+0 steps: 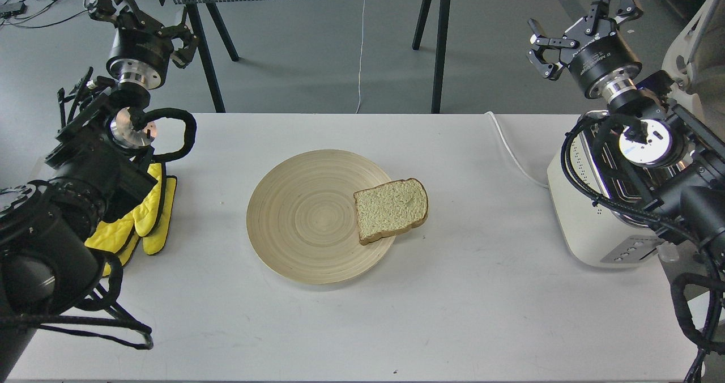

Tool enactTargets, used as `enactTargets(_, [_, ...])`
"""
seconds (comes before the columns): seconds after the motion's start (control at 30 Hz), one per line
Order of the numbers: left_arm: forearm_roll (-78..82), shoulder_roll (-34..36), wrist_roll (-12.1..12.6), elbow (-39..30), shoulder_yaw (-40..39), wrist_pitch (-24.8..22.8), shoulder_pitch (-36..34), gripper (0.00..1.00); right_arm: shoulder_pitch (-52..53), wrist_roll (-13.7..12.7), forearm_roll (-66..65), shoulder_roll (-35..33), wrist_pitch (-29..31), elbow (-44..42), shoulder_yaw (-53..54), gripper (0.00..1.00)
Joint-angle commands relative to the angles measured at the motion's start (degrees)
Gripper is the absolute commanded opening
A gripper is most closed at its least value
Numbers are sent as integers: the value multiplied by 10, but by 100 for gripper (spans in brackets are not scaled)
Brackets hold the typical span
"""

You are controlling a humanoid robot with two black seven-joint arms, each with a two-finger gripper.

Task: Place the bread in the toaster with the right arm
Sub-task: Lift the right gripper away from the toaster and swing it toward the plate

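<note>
The bread, a tan slice with brown crust, lies flat on the right rim of a round wooden plate, partly overhanging it. The cream-white toaster stands at the table's right edge, its chrome top largely hidden behind my right arm. My right gripper is raised high above and behind the toaster, fingers spread open and empty, far from the bread. My left gripper hangs raised at the far left, open and empty too.
Yellow oven mitts lie at the left under my left arm. The toaster's white cord trails off the table's back edge. Another table on black legs stands behind.
</note>
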Motion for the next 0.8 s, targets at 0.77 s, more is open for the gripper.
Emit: enactTargets(0.77, [0, 2, -1, 0, -2, 0, -1, 100, 17, 3, -199, -24, -166, 144, -228, 99])
